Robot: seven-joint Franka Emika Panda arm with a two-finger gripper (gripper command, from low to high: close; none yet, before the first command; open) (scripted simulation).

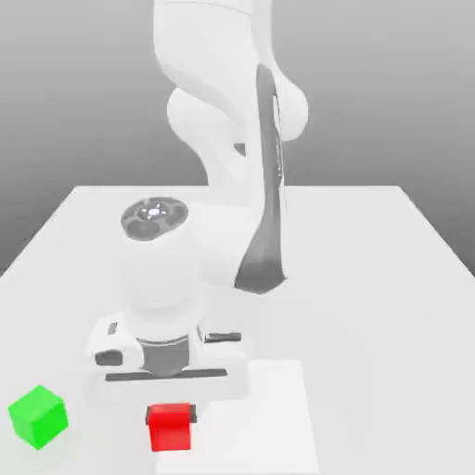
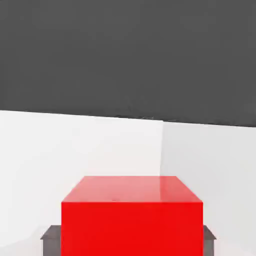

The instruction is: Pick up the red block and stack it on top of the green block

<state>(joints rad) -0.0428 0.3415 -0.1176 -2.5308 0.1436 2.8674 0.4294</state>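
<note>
Pale, smooth tabletop (image 1: 371, 325), grey backdrop behind; one brighter white rectangular patch (image 1: 264, 417) on it. Green cube (image 1: 38, 417): on the tabletop near its front, at the exterior view's left, well apart from the gripper. Red block (image 1: 171, 428): between the dark fingertips (image 2: 209, 241) of the white two-finger gripper (image 1: 171, 415), clasped from both sides, beside the green cube with open space between. Open tabletop: the exterior view's right.

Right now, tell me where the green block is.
In the exterior view, the green block sits on the table at the far lower left, to the left of the red block and the gripper.
</note>
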